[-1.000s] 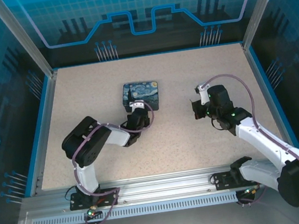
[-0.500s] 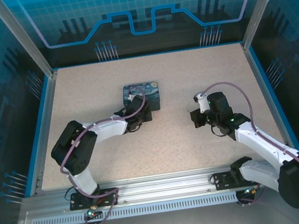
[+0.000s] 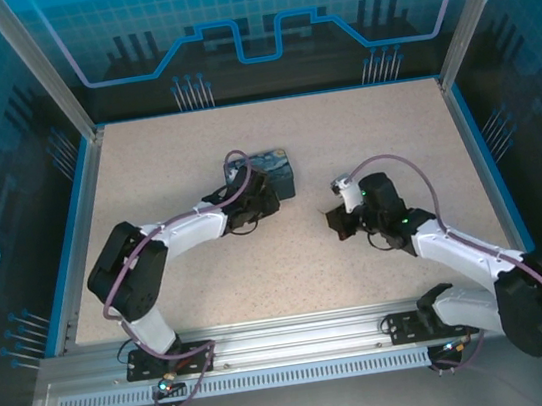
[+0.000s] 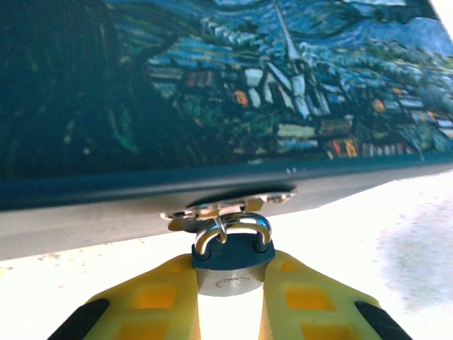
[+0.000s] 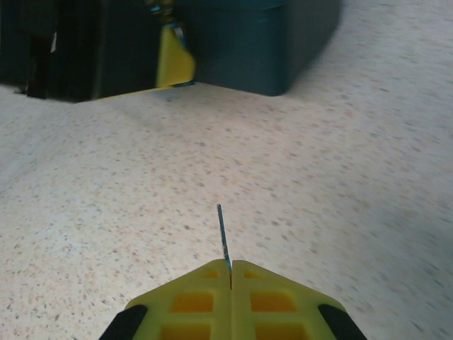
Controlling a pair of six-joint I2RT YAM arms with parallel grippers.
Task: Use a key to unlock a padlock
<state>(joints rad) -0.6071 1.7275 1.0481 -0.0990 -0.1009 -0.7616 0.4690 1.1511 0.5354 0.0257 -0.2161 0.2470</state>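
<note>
Now: lock braced, key on its way, not in yet

Left fingers are clamped on the padlock body, one pad on each side. The shackle runs through the hasp on the edge of the tin, so the lock hangs right at the tin. In the top view that is the tin's 7 o'clock side, near mid-table. Likely reason for the clamp: it stops the lock swinging on the hasp when the key pushes in.

Right fingers are pressed together on the key. The blade sticks out ahead toward 12 o'clock, seen edge-on. Holding it by the bow leaves the blade free to enter. The tin sits at 12 o'clock in the right wrist view, and a yellow left finger shows at 11. Key and lock are well apart. From above, the right fingers sit at roughly 4 o'clock of the tin.

The keyway isn't legible from here, so alignment can't be confirmed.

Count: padlock 1, key 1, tin 1, hasp 1, arms 2, finger pairs 2.
</note>
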